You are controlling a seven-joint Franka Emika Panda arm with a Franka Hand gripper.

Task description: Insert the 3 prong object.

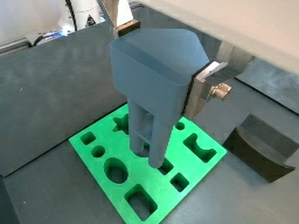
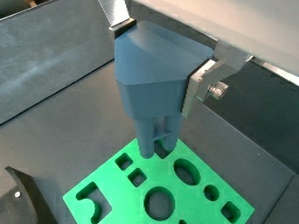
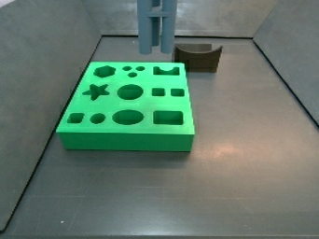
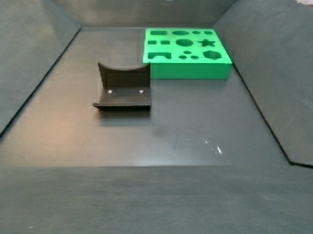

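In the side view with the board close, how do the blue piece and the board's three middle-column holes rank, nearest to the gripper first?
1. Blue piece: in the gripper, over the board's far edge.
2. Small round hole: far row.
3. Large round hole: middle row.
4. Oval hole: near row.

Dark grey floor point(image 4: 184, 128), grey walls point(image 3: 75, 19)

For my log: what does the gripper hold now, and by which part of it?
The gripper holds the grey-blue two-prong plastic piece by its wide upper body, jaws closed on its sides; the prongs hang free above the green cut-out board.
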